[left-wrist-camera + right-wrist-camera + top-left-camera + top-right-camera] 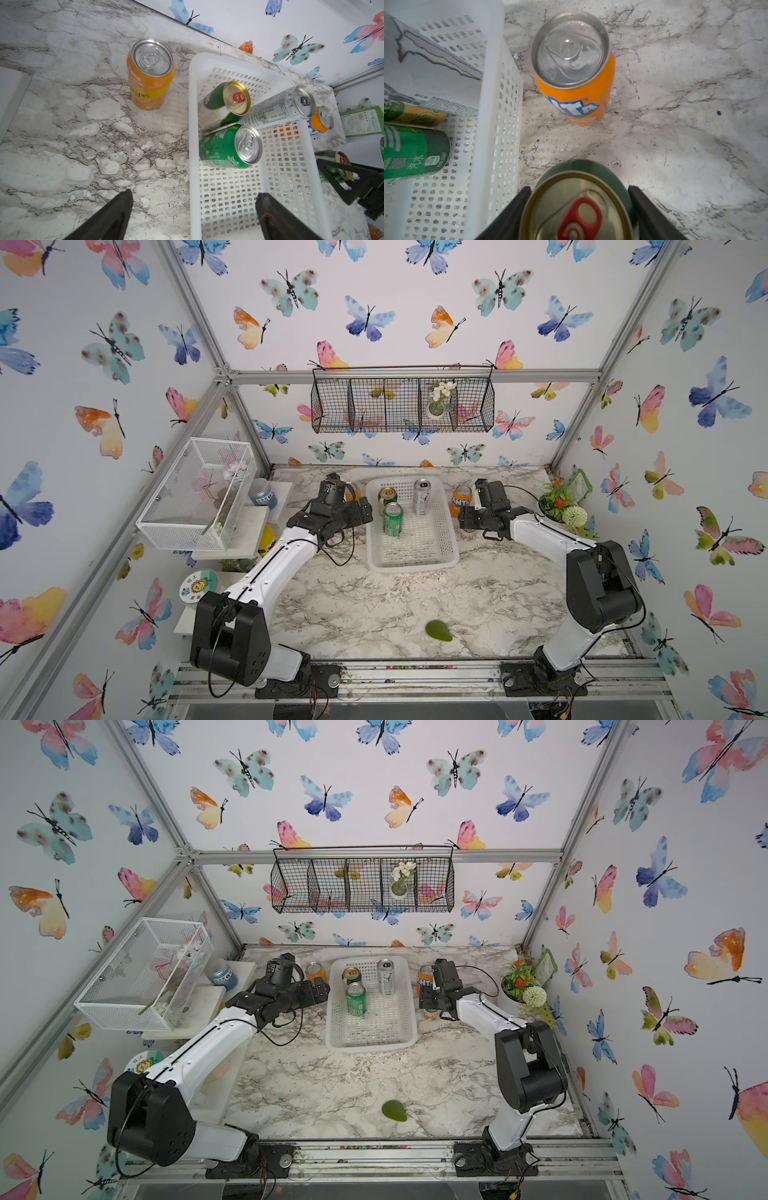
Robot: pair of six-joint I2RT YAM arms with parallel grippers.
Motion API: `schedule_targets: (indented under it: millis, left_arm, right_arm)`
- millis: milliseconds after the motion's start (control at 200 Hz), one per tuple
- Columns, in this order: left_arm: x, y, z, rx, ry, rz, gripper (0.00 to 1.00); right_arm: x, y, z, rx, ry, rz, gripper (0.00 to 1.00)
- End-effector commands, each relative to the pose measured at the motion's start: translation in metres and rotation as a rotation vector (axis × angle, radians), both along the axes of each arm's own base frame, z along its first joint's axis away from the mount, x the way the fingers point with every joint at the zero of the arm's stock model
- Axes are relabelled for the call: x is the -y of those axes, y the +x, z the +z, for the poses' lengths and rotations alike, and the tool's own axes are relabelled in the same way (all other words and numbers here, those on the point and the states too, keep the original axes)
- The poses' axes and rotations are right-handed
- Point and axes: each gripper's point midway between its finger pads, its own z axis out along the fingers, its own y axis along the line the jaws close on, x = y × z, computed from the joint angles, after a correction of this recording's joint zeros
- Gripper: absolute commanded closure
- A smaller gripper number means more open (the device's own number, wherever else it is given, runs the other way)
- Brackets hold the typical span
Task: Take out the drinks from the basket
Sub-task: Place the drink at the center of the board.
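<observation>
Basket: the white basket (411, 568) sits at the middle of the table (374, 614), towards the back wall.
In the basket: three upright drinks: a gold-top can (387, 494) with the bright green can (393, 519) just beside it, and the slim silver can (422, 497) apart from both.
Already out: the grapefruit soda can (150, 74) stands on the table left of the basket; the Fanta can (461, 499) stands right of it.
Right pincer: the right pincer (579, 189) is clamped on a second gold-top can, the held can (577, 207), just outside the basket's right wall and near the Fanta can. Whether its base touches the table I cannot tell.
Left pincer: the left pincer (195, 193) is spread wide and empty, one finger over the table, the other over the basket floor, so it straddles the left wall.
Progress: about half done, by my count.
Risk, right side: letting go before the base sits flat would likely tip the held can; a roll could strike the Fanta can or the basket wall.
Risk, left side: coming straight down from here would land on the rim, shoving the basket and toppling the cans inside.
Risk, next grasp: the two green cans stand so close that a finger pushed between them may knock one over.
Risk, both arms: reaching into the basket together invites a collision.
</observation>
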Motion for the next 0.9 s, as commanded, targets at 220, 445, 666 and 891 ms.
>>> schedule_targets:
  millis: [220, 445, 666, 891]
  left_arm:
    - [0.009, 0.004, 0.004, -0.001, -0.017, -0.037, 0.01]
    - [0.011, 0.006, 0.001, -0.009, -0.018, -0.04, 0.01]
    - [0.012, 0.005, 0.002, -0.01, -0.021, -0.045, 0.01]
    - [0.022, 0.004, 0.006, 0.007, -0.003, -0.071, 0.01]
  right_arm:
    - [-0.013, 0.014, 0.014, 0.066, 0.074, 0.003, 0.54]
    - [-0.015, 0.011, 0.001, 0.033, 0.071, 0.004, 0.37]
    - [-0.012, 0.01, 0.005, 0.038, 0.071, -0.011, 0.21]
    - [-0.009, 0.011, 0.017, 0.051, 0.076, -0.044, 0.13]
